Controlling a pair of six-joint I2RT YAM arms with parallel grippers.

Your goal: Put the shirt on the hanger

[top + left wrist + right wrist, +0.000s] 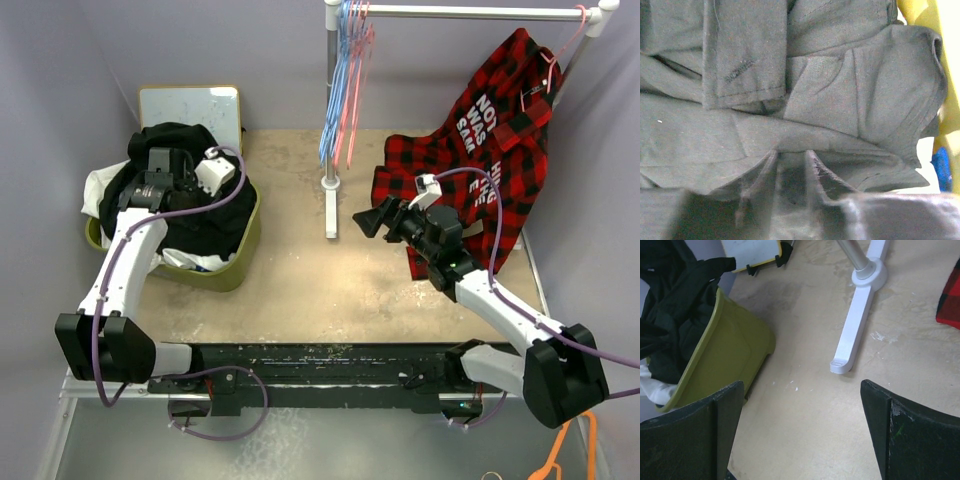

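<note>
— While the left gripper (792, 210) is down in the bin (235, 268), look at its wrist view: mostly black cloth, and a fold of the shirt (180, 135) standing up between the fingers.
— So it's got hold?
— The fingers are drawn in on that fold with the cloth pleated between them, so I call it a pinch on the shirt. How firm it is, I can't say; the bottom of the picture is smeared.
— Why go in there?
— Because that's where the shirt is: heaped in the bin at the left of the table (300, 290), spilling over the rim, with a white garment (95, 188) under it. It has to come out of the heap before anything else can happen.
— And the right gripper (800, 390)?
— Spread wide, nothing between the fingers, hanging above bare table near the rack foot (855, 325) and facing the bin. My read: it's parked mid-table to take a second hold once the shirt comes across.
— Hanger?
— The hanger (366, 45), the pink one, hangs on the rail (470, 12) beside the blue hangers (335, 90), well apart from the shirt. Nobody touches it.
— Early days, then.
— Very. The shirt's in the bin and the hanger's on the rail. The plaid shirt (500, 150) fills the right end of the rail and drapes onto the table behind the right arm. I'd guess that's another reason the arm waits toward the middle.
</note>
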